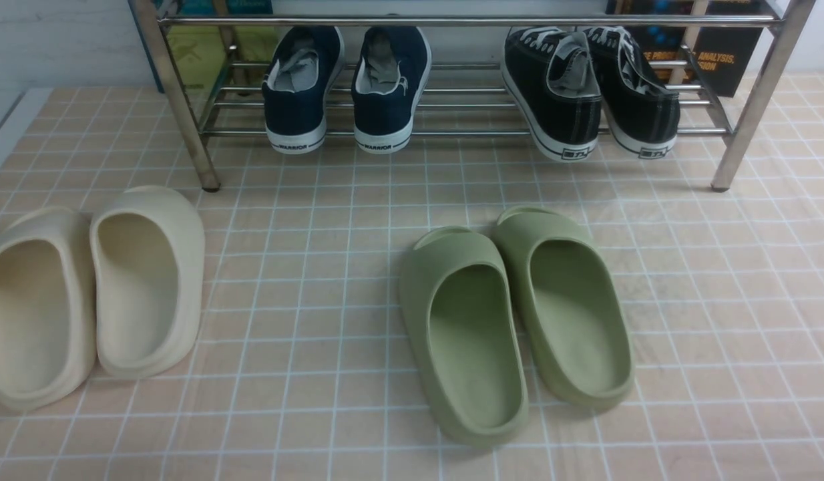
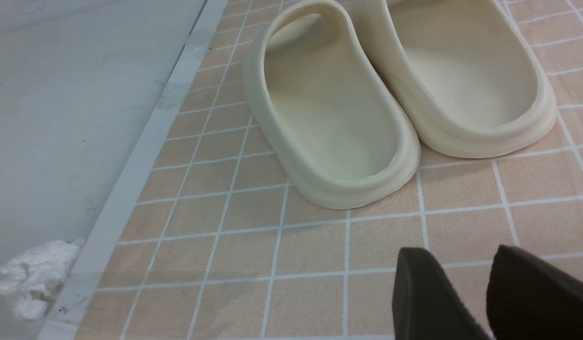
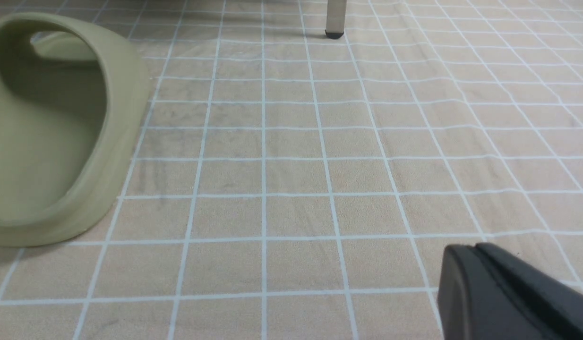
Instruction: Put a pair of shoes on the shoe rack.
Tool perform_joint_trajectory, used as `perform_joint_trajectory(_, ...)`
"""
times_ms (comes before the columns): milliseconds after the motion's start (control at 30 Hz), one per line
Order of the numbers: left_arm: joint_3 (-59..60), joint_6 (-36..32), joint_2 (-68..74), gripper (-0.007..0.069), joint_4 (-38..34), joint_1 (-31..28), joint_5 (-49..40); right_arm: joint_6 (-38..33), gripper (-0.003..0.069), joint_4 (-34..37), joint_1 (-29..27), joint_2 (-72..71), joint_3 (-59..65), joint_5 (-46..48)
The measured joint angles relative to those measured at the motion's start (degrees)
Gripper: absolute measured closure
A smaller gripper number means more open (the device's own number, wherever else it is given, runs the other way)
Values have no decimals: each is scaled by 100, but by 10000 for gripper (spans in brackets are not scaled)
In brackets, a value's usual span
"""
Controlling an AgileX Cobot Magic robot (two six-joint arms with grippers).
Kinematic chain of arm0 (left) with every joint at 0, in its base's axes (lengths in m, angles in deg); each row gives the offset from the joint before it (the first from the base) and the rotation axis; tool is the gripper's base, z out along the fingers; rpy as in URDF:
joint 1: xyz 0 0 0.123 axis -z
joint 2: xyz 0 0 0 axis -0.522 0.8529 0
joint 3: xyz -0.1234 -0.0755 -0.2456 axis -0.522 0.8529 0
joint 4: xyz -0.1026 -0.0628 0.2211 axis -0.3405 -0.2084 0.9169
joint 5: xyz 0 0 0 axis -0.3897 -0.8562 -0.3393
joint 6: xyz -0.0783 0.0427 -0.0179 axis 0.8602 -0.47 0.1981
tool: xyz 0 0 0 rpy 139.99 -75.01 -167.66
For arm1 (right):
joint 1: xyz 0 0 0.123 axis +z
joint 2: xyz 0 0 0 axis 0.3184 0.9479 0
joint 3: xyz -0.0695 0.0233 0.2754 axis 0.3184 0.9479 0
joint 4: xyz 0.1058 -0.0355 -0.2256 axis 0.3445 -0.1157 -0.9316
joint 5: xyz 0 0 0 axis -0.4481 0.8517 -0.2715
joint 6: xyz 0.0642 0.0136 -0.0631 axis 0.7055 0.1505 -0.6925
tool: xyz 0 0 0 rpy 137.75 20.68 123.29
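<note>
The pair of shoes, two black canvas sneakers [image 1: 559, 93] [image 1: 642, 100] with white soles and white laces, rests on the lower bars at the right end of the shoe rack [image 1: 178, 100], heels toward me. Neither arm appears in the front view. In the left wrist view my left gripper [image 2: 457, 255] hangs open over bare tiled mat, with nothing between its fingers, a little short of a beige slipper [image 2: 329, 108]. My right gripper [image 3: 471, 250] is shut and empty above the mat. One rack leg [image 3: 335, 19] stands far ahead of it.
Two navy "WARRIOR" sneakers [image 1: 345, 87] sit at the rack's left. A beige slipper pair [image 1: 145, 280] lies at the front left and an olive-green pair [image 1: 465, 334] [image 3: 50, 132] at the centre. Crumpled white tissue [image 2: 31, 274] lies off the mat's edge.
</note>
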Motion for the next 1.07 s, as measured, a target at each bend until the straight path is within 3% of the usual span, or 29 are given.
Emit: perform_joint_trajectory(1067, 5, 0, 0, 386, 287, 0, -6, 0, 612, -5, 0, 0, 0, 0)
